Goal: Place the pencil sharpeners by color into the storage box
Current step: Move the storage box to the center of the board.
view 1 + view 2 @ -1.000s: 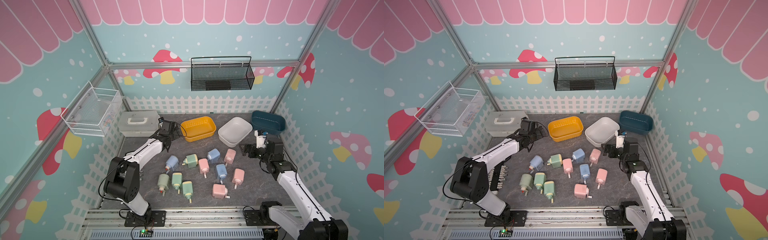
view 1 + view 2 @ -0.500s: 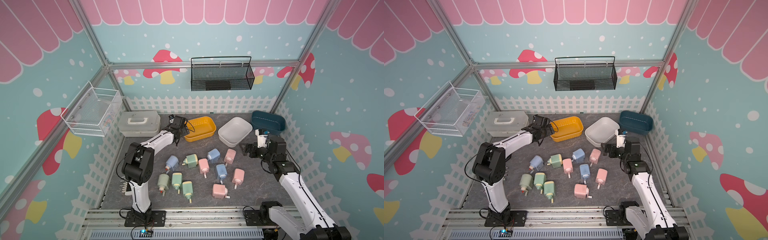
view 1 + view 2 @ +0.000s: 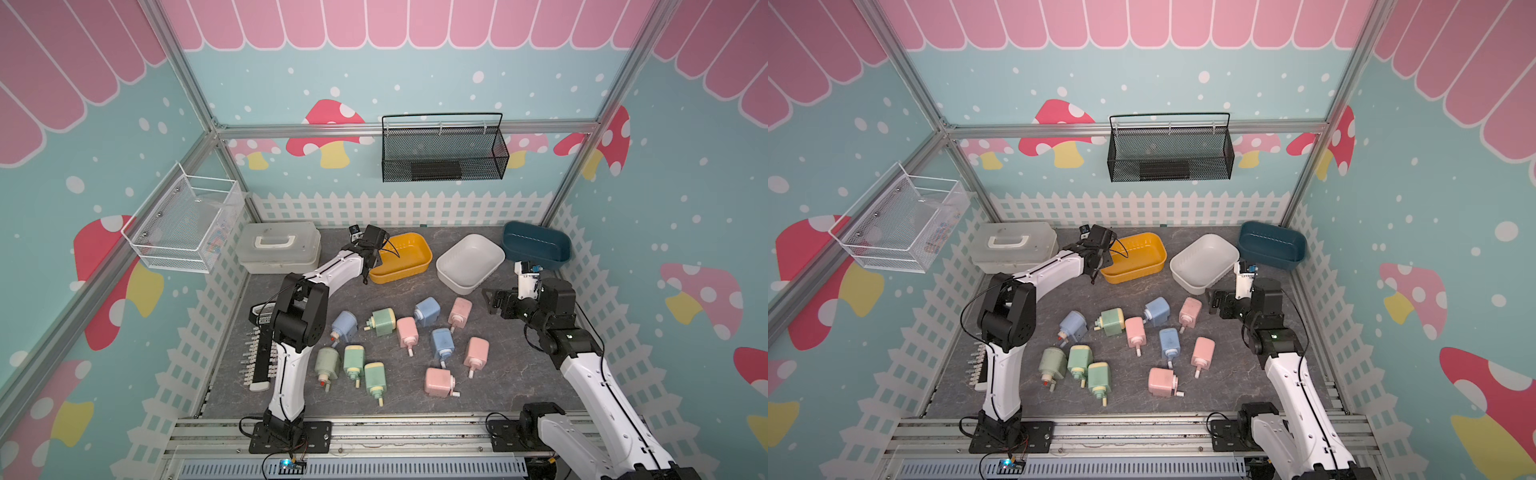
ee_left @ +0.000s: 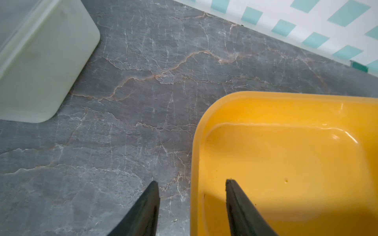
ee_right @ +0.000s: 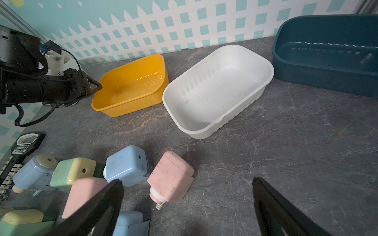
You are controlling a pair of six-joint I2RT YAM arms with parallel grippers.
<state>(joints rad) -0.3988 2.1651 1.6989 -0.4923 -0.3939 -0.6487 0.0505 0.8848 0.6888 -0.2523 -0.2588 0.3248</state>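
At the far side of the surface (image 3: pixel 519 374), the left claw (image 4: pixel 191 181) stands astride one end rim of the yellow tub (image 4: pixel 196 143). One finger is inside and one outside, set at middling width, and neither visibly touches the wall. It holds nothing.

Judgement: the step in hand is gripping or shifting this tub, ahead of sorting proper.

The right claw (image 5: pixel 187 179) hangs wide and empty near a pink sharpener (image 5: pixel 170 176), beside the white tub (image 3: pixel 469 259). The dark blue tub (image 3: pixel 536 243) lies beyond. All three tubs are empty.

All eleven pencil sharpeners (image 3: pixel 407 332) lie loose mid-surface: four pink, three blue, four green. They are small rounded boxes with cream crank stubs, and some touch each other.

The next move likely calls for the left claw to close on the yellow tub's rim.
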